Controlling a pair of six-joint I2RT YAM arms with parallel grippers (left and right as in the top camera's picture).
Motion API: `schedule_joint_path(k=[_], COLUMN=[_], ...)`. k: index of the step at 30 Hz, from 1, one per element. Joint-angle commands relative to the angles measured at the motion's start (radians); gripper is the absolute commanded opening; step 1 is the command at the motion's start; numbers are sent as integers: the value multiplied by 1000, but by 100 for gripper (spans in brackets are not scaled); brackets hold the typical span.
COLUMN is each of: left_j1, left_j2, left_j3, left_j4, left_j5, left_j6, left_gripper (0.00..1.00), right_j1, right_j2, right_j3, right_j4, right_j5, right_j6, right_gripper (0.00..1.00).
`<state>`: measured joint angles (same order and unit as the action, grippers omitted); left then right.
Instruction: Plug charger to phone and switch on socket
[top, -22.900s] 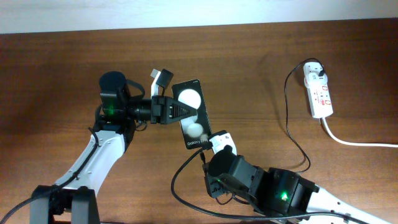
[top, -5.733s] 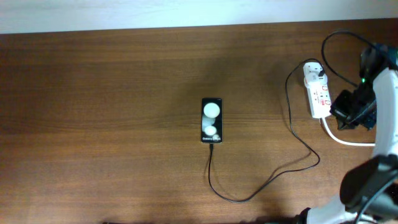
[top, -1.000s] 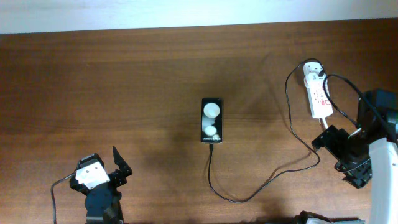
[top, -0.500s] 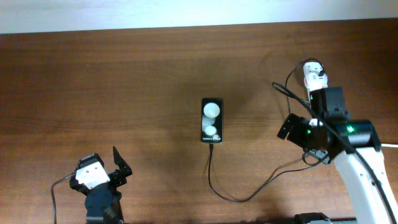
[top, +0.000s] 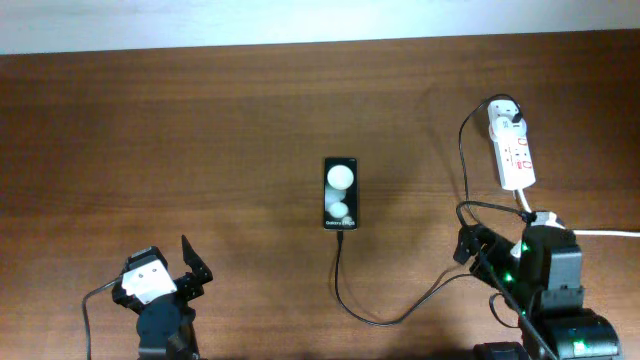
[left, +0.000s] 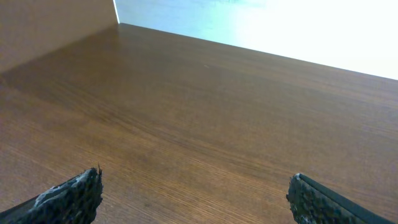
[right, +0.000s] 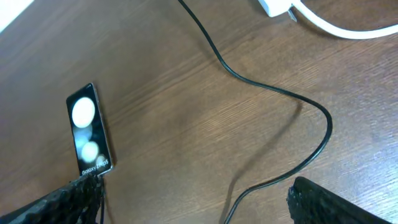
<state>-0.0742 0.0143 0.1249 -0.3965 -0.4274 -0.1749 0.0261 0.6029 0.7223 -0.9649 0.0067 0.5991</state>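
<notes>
Now the phone (top: 341, 193) is lying flat at table centre, long axis running twelve to six, port end facing six so the charger (top: 337, 270) is reaching it slackly. Left gripper (left: 193, 186) and right gripper (right: 196, 186) are both gaping empty; the socket (top: 512, 150) is sitting at two o'clock.

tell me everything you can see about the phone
The phone is a slim black rectangle with a glossy screen showing two round white spots and small white text near its lower edge. It lies flat, screen up, in the middle of the table. The black charger cable meets its near end; nothing else touches it.
</notes>
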Motion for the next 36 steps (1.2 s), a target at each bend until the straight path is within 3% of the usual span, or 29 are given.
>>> schedule_joint_path(k=[1,9,20,36], left_j1=[5,5,5,5], left_j2=[-3,-3,-3,-3], left_j3=[-6,-6,-6,-6], left_j4=[2,2,2,2], left_j5=[-14,-14,-15,-14], left_j6=[20,20,20,20], left_gripper=[99,99,99,99], right_j1=[6,6,6,6], right_j2=[-14,-289,-594,-600], right_j3=[-18,-69,-410,-655], right_j4=[5,26,417,889], right_j5=[-5,58,-29,5], right_j6=[1,1,5,5], right_gripper=[99,99,99,99])
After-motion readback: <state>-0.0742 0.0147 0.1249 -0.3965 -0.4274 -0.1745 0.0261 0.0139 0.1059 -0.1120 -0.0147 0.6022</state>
